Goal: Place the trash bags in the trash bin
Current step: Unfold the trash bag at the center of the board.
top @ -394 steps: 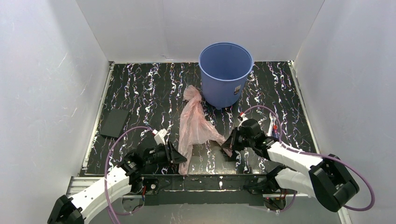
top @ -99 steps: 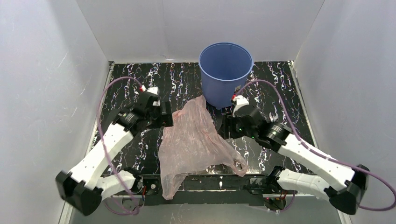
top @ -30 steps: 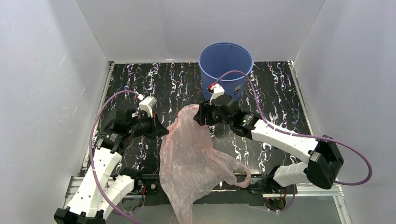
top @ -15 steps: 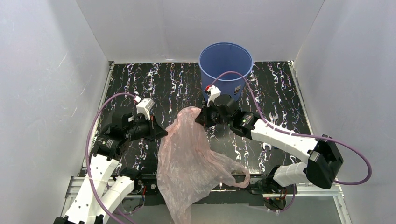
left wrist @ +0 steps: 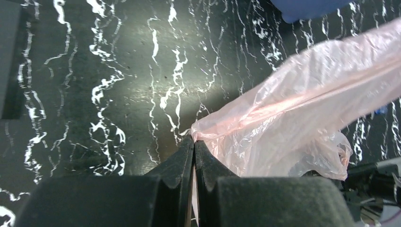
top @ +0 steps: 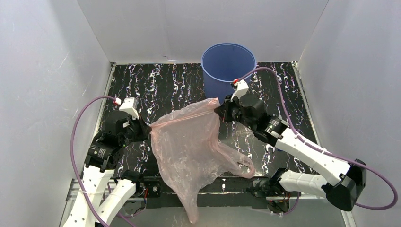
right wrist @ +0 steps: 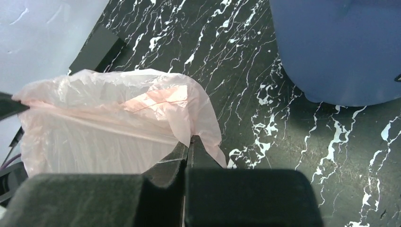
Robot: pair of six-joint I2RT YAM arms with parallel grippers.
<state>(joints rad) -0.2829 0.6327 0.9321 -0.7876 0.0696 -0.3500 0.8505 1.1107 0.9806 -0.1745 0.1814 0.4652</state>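
Note:
The pale-pink translucent trash bag [top: 189, 146] hangs stretched between both grippers above the table, its lower end drooping past the near edge. My left gripper [top: 147, 127] is shut on the bag's left edge [left wrist: 246, 127]. My right gripper [top: 218, 109] is shut on the bag's right top edge [right wrist: 118, 113]. The round blue trash bin [top: 228, 71] stands upright at the back, just beyond the right gripper; its wall shows in the right wrist view [right wrist: 335, 52] and a bit of it in the left wrist view [left wrist: 307, 7].
A flat black plate [right wrist: 97, 49] lies on the marbled black table [top: 161, 85] at the left, also showing in the left wrist view [left wrist: 9, 56]. White walls enclose the table on three sides.
Both grippers have moved apart, the left one leftward and the right one back toward the bin, pulling the bag's top edge taut and wide between them. The bag hangs over the near edge.

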